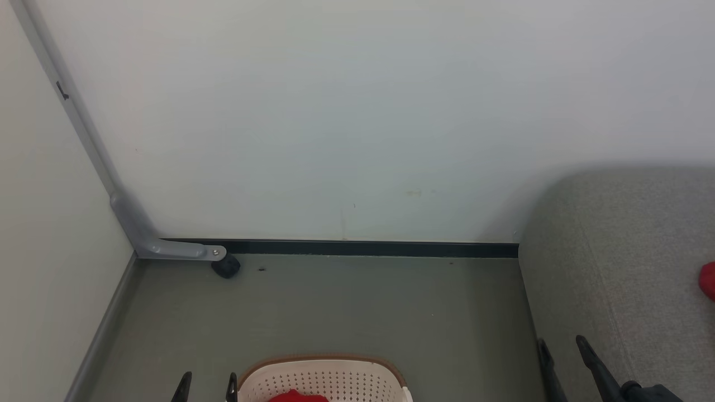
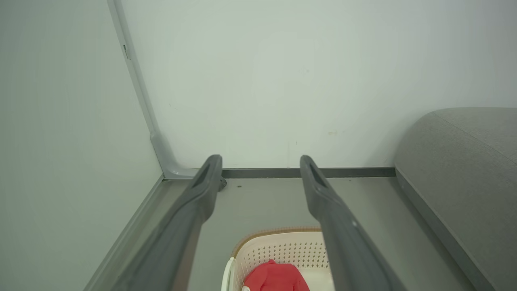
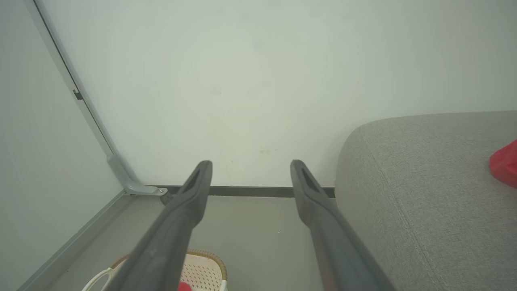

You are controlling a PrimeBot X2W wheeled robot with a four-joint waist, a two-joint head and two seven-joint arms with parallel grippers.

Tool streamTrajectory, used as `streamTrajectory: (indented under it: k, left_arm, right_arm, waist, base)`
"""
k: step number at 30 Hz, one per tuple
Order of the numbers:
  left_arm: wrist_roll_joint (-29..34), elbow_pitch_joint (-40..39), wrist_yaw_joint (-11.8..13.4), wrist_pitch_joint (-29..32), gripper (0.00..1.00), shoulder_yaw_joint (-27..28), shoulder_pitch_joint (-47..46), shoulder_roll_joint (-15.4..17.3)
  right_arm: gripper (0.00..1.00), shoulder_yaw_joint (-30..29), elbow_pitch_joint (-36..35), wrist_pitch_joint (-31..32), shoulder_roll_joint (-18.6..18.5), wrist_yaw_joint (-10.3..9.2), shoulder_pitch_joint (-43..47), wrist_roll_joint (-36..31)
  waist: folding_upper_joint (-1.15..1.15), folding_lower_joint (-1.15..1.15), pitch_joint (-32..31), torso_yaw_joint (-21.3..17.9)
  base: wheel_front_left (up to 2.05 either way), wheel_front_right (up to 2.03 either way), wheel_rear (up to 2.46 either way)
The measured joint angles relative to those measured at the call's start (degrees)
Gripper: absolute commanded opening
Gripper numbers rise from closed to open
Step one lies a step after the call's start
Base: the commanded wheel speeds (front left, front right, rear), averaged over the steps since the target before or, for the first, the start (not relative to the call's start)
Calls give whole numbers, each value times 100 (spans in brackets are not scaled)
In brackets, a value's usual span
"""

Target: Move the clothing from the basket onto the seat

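The cream-white basket (image 1: 329, 378) with a brown rim stands on the floor at the bottom of the head view, and red clothing (image 1: 296, 397) lies inside it. The same basket (image 2: 278, 250) and its red clothing (image 2: 276, 277) show below my left gripper (image 2: 261, 161), which is open and empty. At the basket's left edge the left gripper (image 1: 208, 381) pokes up. My right gripper (image 1: 560, 341) is open and empty beside the grey-green seat (image 1: 625, 268). Another red garment (image 1: 708, 281) lies on the seat at the right edge, also seen as red clothing (image 3: 505, 163).
A white wall closes the space ahead, with a dark baseboard (image 1: 346, 248). A grey metal bracket (image 1: 167, 245) with a small black wheel (image 1: 226, 266) stands in the left corner. Grey-green floor (image 1: 346, 307) lies between basket and wall.
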Motion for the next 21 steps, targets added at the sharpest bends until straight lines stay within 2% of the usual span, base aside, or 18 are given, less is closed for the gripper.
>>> streamTrajectory:
  k: [21]
  left_arm:
    - [57,-123,-8,0,100,-27,1,-13]
  right_arm:
    - [100,-204,-16,0,124,53,3,-105]
  waist:
    - [0,0,69,-5]
  base:
    - [0,0,0]
